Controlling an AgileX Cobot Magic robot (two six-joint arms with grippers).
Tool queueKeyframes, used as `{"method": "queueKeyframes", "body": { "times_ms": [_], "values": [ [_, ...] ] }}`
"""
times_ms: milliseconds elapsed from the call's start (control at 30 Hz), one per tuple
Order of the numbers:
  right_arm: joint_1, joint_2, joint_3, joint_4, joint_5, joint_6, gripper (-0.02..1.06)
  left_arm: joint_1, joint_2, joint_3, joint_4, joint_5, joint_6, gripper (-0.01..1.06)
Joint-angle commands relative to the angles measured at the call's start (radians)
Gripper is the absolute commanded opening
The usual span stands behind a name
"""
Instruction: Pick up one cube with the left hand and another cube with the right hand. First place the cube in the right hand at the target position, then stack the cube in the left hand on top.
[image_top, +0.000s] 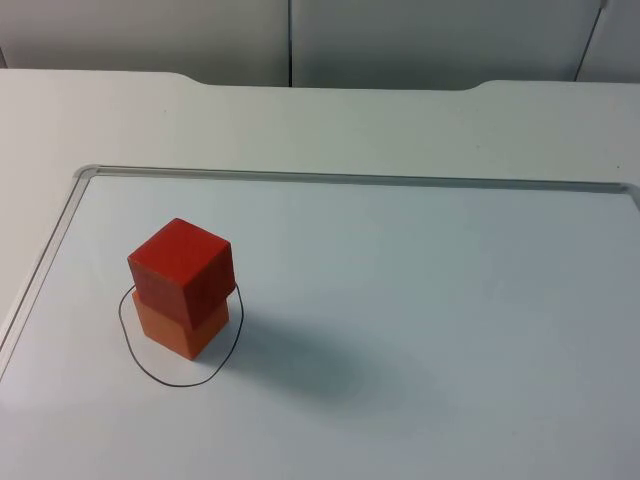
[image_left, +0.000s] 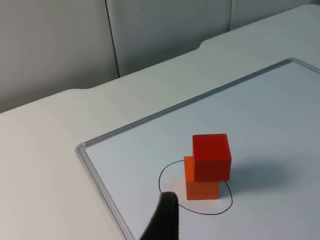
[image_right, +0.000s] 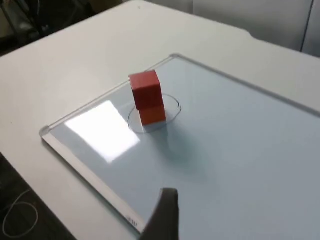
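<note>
Red cube (image_top: 181, 268) sits on the orange cube (image_top: 185, 330) inside the drawn ring (image_top: 180, 378), near left on the whiteboard (image_top: 420, 260); the stack looks complete. Left wrist: the top cube overhangs slightly, left gripper fingertip (image_left: 167, 215) nearby, its spread untellable. Right wrist: right gripper fingertip (image_right: 167, 212) well apart, likewise untellable.
</note>
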Motion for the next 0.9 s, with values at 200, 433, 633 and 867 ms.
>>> {"method": "queueKeyframes", "body": {
  "times_ms": [200, 433, 633, 867],
  "values": [
    [0.003, -0.014, 0.003, 0.014, 0.116, -0.008, 0.77, 0.002, -0.005, 0.000, 0.005, 0.084, -0.007, 0.78],
    [0.003, -0.014, 0.015, 0.024, 0.083, -0.029, 0.77, 0.002, -0.005, 0.004, 0.002, 0.148, -0.007, 0.78],
    [0.003, -0.014, 0.043, 0.020, 0.057, -0.049, 0.77, 0.002, -0.005, 0.025, 0.002, 0.118, -0.028, 0.78],
    [0.003, -0.014, 0.043, 0.022, 0.057, -0.049, 0.77, 0.002, -0.005, 0.025, 0.002, 0.118, -0.029, 0.79]
  ]
}}
